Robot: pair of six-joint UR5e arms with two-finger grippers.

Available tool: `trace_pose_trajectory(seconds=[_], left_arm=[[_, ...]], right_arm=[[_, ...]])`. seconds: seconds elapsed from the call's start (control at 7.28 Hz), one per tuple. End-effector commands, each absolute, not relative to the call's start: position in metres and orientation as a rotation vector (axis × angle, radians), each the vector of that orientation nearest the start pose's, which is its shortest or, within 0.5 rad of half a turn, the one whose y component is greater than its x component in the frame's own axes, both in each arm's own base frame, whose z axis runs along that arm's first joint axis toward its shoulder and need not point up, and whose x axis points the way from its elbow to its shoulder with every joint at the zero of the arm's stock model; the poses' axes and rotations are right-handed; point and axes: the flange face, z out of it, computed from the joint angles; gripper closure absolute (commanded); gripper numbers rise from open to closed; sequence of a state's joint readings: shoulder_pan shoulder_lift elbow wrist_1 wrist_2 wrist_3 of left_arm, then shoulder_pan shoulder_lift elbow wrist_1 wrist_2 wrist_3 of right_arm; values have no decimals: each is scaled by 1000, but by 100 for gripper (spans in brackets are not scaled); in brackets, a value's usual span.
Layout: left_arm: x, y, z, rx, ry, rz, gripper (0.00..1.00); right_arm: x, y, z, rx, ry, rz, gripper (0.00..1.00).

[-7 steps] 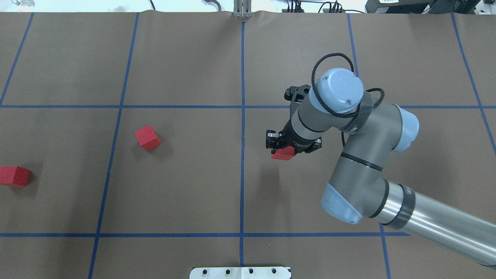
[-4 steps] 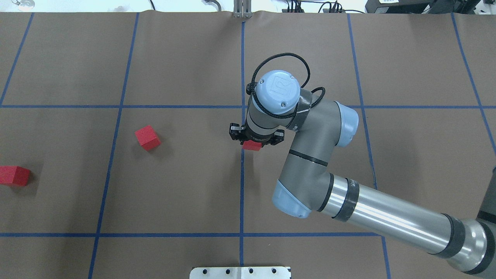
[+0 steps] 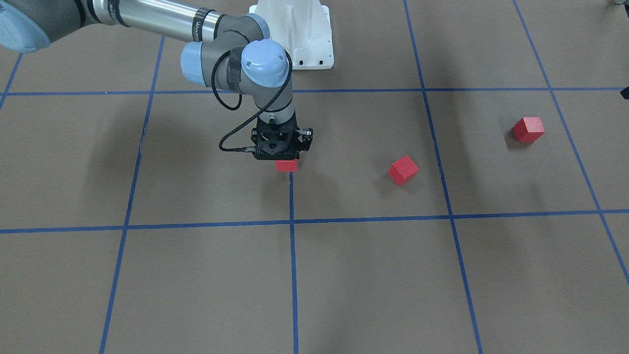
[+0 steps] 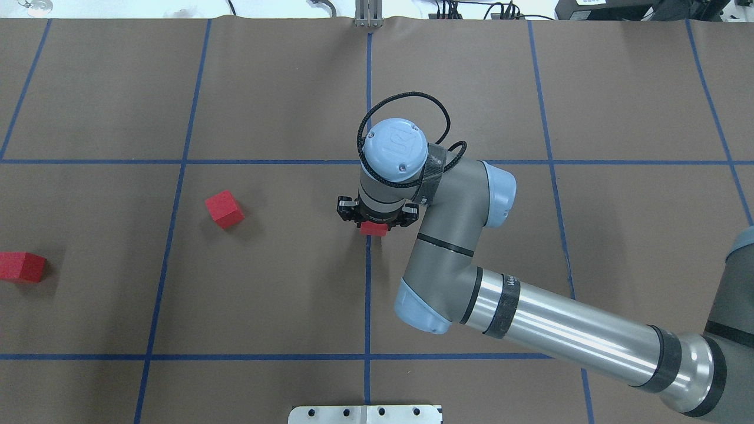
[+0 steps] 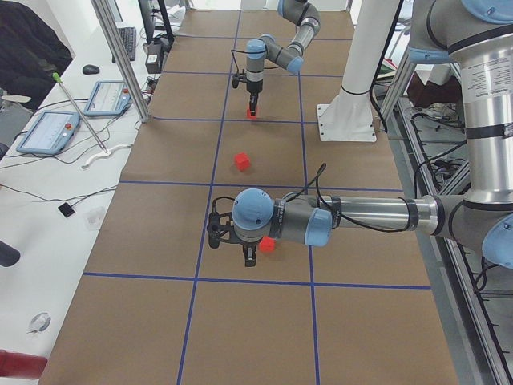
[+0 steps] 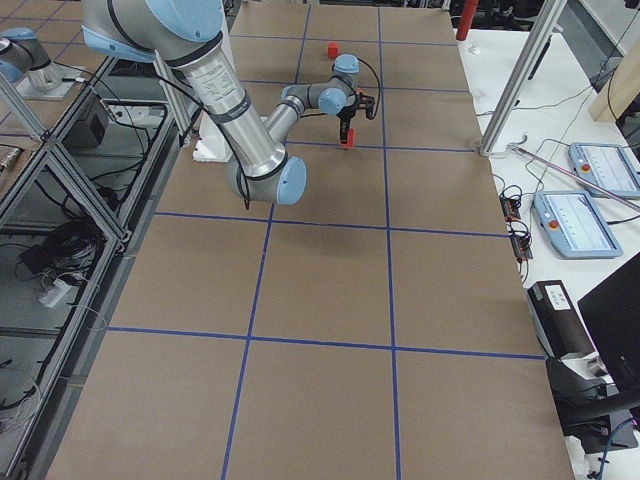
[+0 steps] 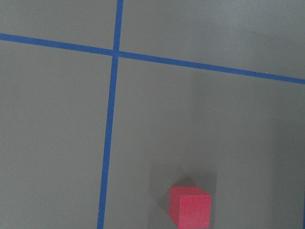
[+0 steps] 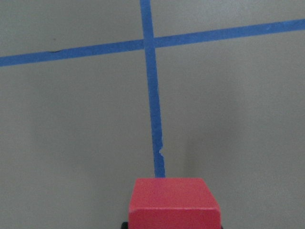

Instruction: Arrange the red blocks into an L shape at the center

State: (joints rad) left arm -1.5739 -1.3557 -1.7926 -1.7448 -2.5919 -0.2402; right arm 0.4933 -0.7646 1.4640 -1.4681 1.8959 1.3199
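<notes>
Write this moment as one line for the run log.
right end effector: shut on held red block | over middle tape line | second red block, third red block: loose, apart | L shape: not started

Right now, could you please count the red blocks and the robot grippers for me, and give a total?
Red blocks: 3 (held block in the right gripper, loose block, edge block)
Grippers: 2 (right gripper, left gripper)
Total: 5
</notes>
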Motion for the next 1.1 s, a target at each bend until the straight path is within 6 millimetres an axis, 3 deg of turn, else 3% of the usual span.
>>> trace_pose_trajectory(seconds=[0.0, 0.14, 0.69, 0.96], left_arm=[[-50, -408, 608, 43, 1032, -134, 0], [-49, -409, 609, 43, 1031, -133, 0], [-48, -409, 609, 40, 1032, -132, 0], [-48, -409, 609, 40, 1030, -132, 0]], right_arm=[[-616, -437, 203, -4, -840, 88, 72], [-619, -436, 205, -5, -835, 86, 53], [-624, -436, 200, -5, -836, 84, 50], [-632, -428, 201, 28, -837, 79, 27]])
